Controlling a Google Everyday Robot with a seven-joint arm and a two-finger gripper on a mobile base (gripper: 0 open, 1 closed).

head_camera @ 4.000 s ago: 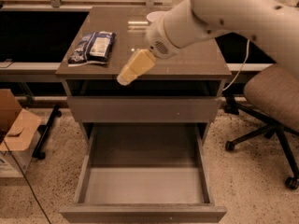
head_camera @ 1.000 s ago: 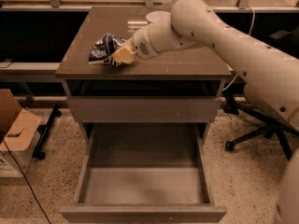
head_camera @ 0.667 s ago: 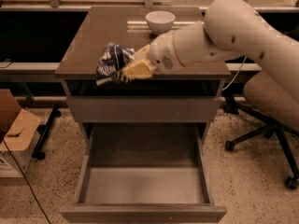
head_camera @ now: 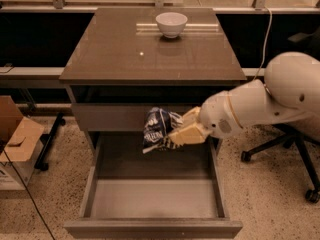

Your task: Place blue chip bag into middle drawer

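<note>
Camera view: the gripper point(head_camera: 176, 136) is hanging over the open middle drawer point(head_camera: 150, 200), its fingers point(head_camera: 189, 133) clamping the blue chip bag point(head_camera: 158, 128) (crumpled, its label partly folded away). The bag is hovering above the drawer's rear, in front of the shallower drawer front point(head_camera: 107, 117). A white bowl point(head_camera: 171, 24) is sitting at the back of the desk point(head_camera: 120, 54). An office chair point(head_camera: 292, 145) on the right and a cardboard box point(head_camera: 17, 139) on the left are both being cut off by the frame. The arm is hiding the drawer's right rear corner.
</note>
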